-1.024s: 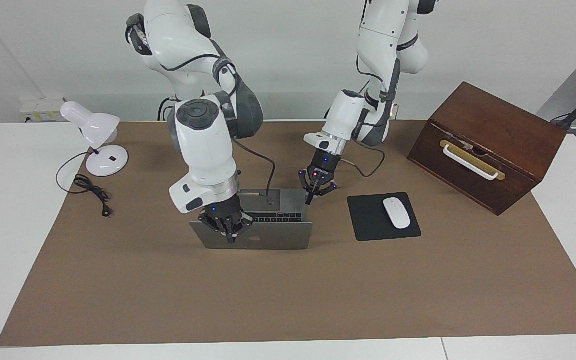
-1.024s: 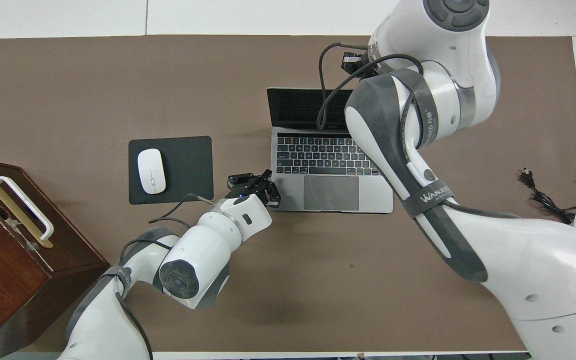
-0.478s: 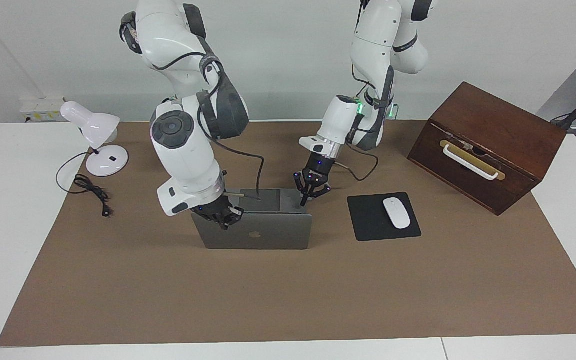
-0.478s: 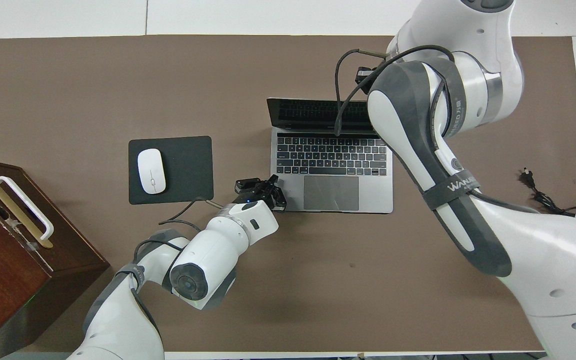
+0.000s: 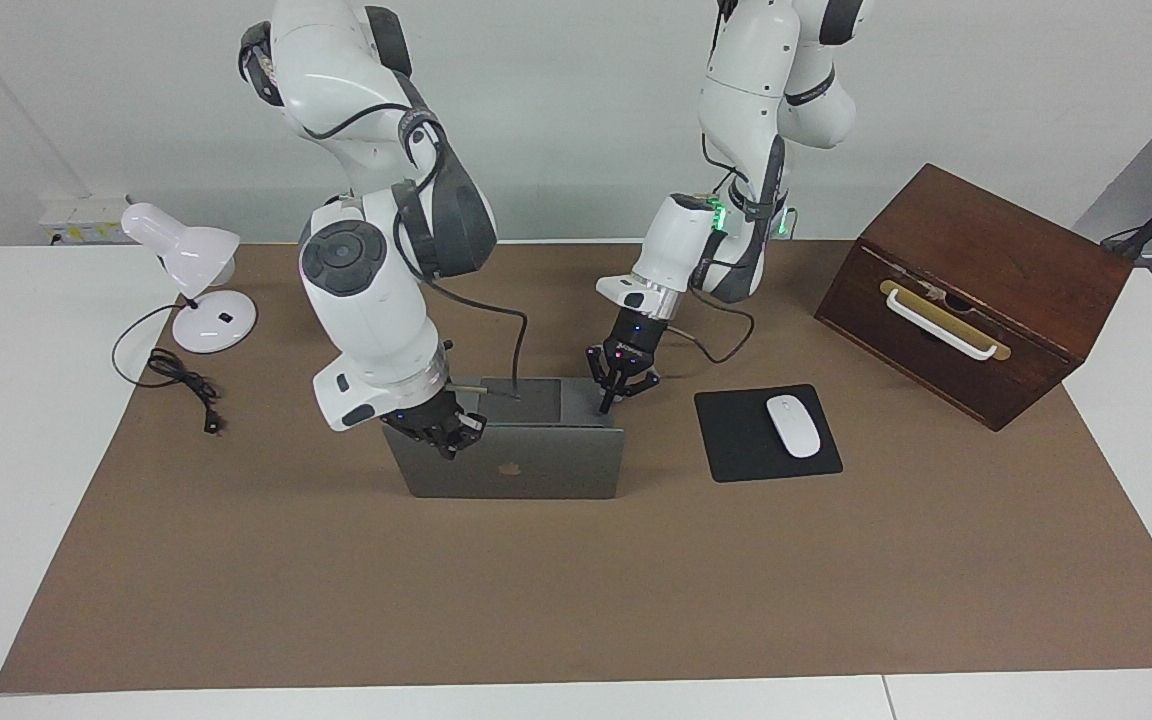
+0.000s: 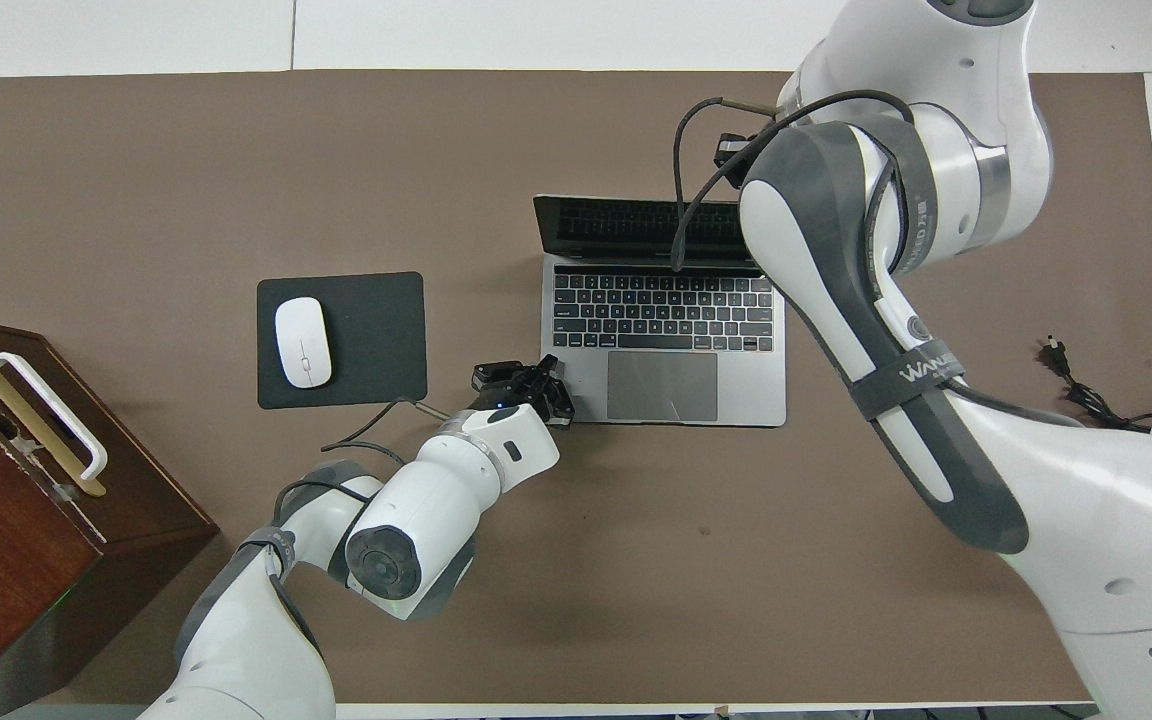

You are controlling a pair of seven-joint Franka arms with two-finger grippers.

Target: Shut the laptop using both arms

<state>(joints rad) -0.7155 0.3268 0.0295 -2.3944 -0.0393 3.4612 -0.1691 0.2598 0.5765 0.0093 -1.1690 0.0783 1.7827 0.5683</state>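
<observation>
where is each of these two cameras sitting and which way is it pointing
Facing view: high across the table, looking back at the robots; both arms show, the right gripper at the laptop lid's top edge, the left gripper at its base corner.
Overhead view: high above the robots' end, looking steeply down and forward; arms enter from the bottom.
Shared: laptop, mouse, wooden box, half a turn apart.
</observation>
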